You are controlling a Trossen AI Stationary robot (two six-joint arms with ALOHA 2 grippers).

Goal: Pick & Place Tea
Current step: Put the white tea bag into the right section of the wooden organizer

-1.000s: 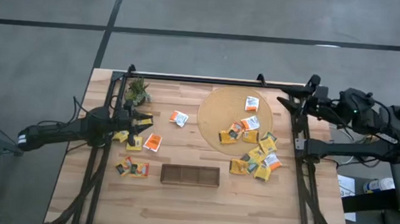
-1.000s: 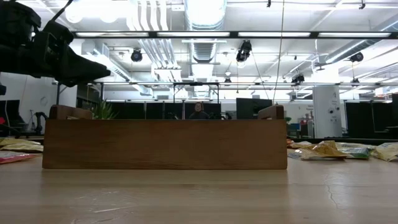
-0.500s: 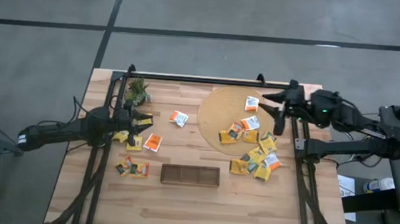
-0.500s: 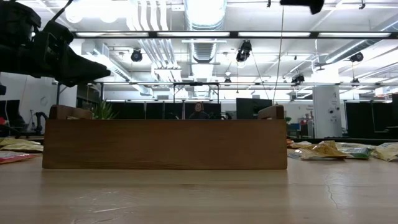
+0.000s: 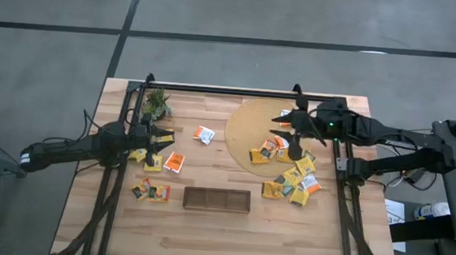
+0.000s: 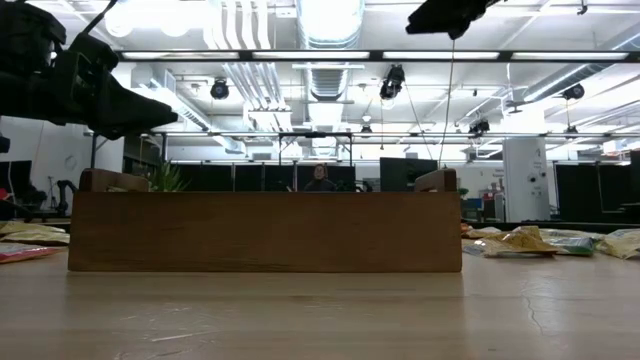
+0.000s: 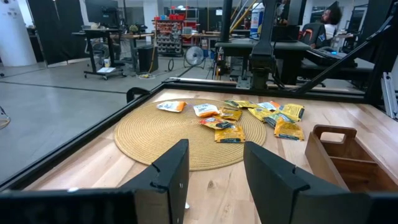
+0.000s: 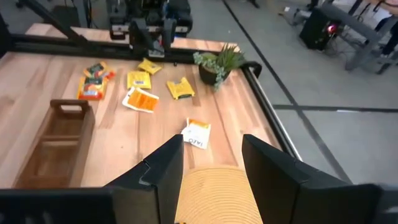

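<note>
The tea lies as small flat sachets in groups: some on the round woven mat (image 5: 253, 121), a heap (image 5: 295, 186) off the mat's right near edge, and others at the left (image 5: 175, 162). My right gripper (image 5: 286, 130) hangs open above the mat's right part, with nothing between its fingers (image 8: 165, 174). My left gripper (image 5: 165, 141) stands open and level over the left sachets, pointing toward the mat (image 7: 161, 134); nothing is between its fingers either. A dark brown tray (image 5: 217, 199) stands near the table's middle front.
A small green plant (image 5: 157, 102) stands at the far left corner. A black frame rail (image 5: 231, 90) runs along the far edge and both sides. One white-and-orange sachet (image 5: 204, 134) lies alone between plant and mat. Bare wood lies in front of the tray.
My right gripper has swung from beyond the table's right far corner toward the left, coming out over the round mat, sinking and tipping its fingers downward. Its fingers stay open. My left gripper and the sachets have kept still.
</note>
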